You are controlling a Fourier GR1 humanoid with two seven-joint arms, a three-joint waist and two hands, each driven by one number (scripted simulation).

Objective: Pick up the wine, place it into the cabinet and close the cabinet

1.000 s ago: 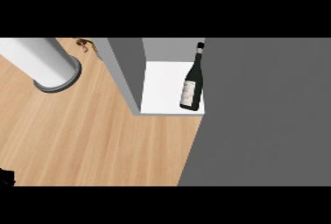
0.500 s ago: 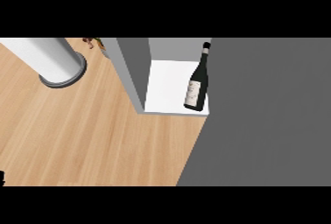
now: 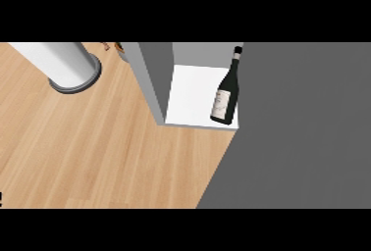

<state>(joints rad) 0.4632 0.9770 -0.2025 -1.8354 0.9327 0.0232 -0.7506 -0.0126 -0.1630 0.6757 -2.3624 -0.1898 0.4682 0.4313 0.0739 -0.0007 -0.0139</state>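
Observation:
The dark wine bottle (image 3: 226, 93) with a pale label stands upright on the white shelf (image 3: 190, 98) inside the cabinet, close to its right side. The cabinet's grey side wall (image 3: 153, 78) rises at the left of the shelf. A broad flat grey panel (image 3: 304, 127), which looks like the cabinet door, fills the right of the view, and its edge runs just past the bottle. A tiny dark sliver (image 3: 1, 198) at the lower left edge may be my left hand. My right hand does not show.
A pale cylinder with a grey ring at its base (image 3: 72, 71) stands on the wooden counter (image 3: 94, 152) at the upper left. A small brown object (image 3: 110, 46) peeks out behind the cabinet's top left corner.
The cabinet, the bottle and the pale cylinder have slid slightly to the right in the view. The bottle stays upright on the shelf. The dark sliver at the lower left has shrunk.

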